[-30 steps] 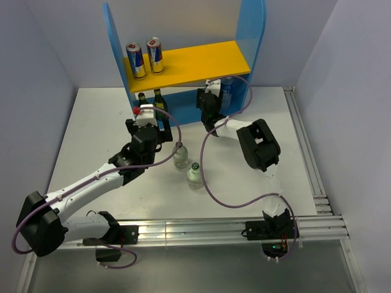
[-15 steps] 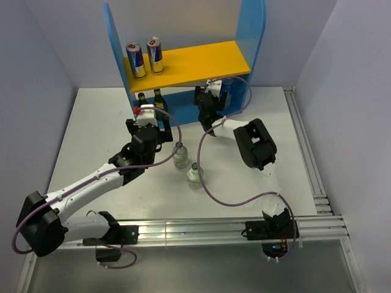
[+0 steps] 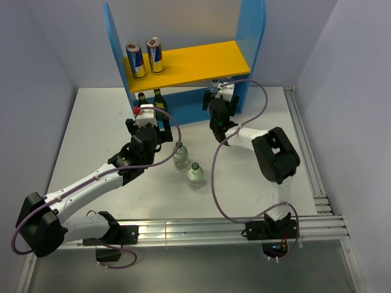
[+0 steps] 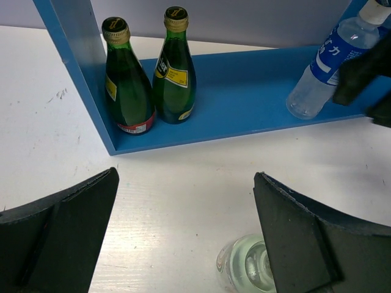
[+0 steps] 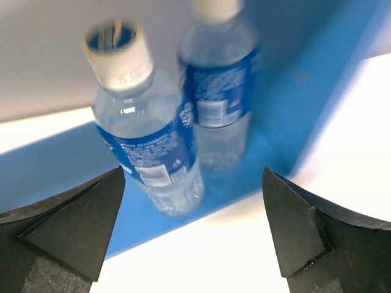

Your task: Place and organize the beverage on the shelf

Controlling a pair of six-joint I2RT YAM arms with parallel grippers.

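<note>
Right claw (image 5: 192, 210) is hanging spread apart before two clear blue-labelled water bottles (image 5: 146, 152) on the blue-sided shelf (image 3: 201, 61), apparently released. Left claw (image 4: 183, 244), also apart, is hovering near a clear pale-green bottle (image 4: 244, 267) on the white desk (image 3: 91, 134). Next: centre on the neck, close gently.

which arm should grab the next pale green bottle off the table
Left. The left gripper, open, is right by the nearer pale-green bottle; the right gripper is off at the shelf, facing the two water bottles.
</note>
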